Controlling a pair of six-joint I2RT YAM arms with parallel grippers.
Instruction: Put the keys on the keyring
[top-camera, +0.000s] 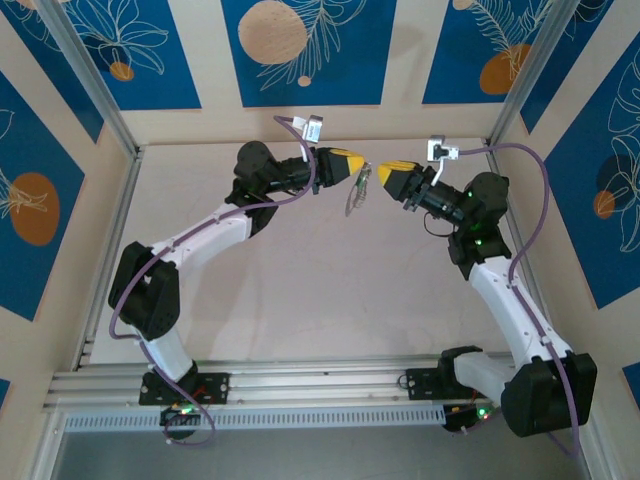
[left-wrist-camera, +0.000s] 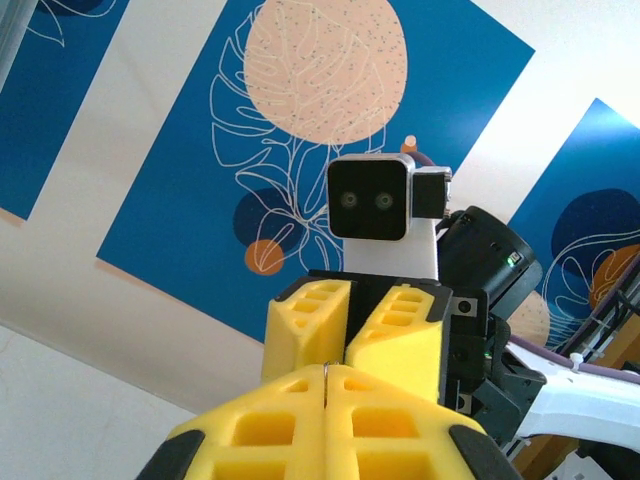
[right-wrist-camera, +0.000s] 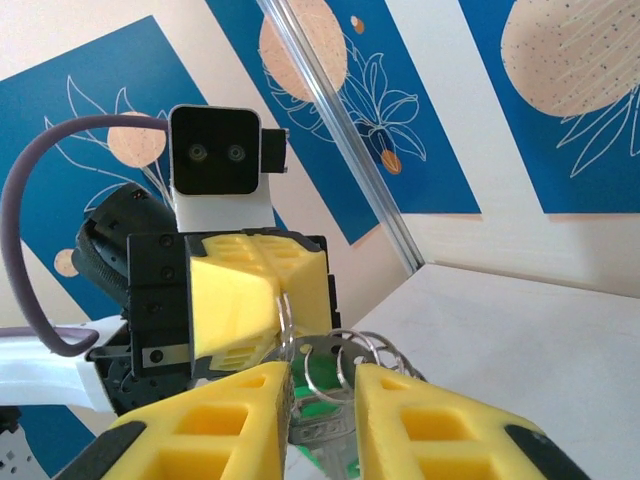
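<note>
Two white arms lean in over the pale table (top-camera: 300, 300), the left gripper (top-camera: 359, 167) and the right gripper (top-camera: 381, 173) almost tip to tip. The keyring (top-camera: 360, 186), a thin grey loop, hangs between them, with blue leaf-patterned panels behind.

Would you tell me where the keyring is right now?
In the top view the keyring hangs over the table's far middle, pinched by the left gripper, its rings just short of the right gripper's fingertips.
</note>
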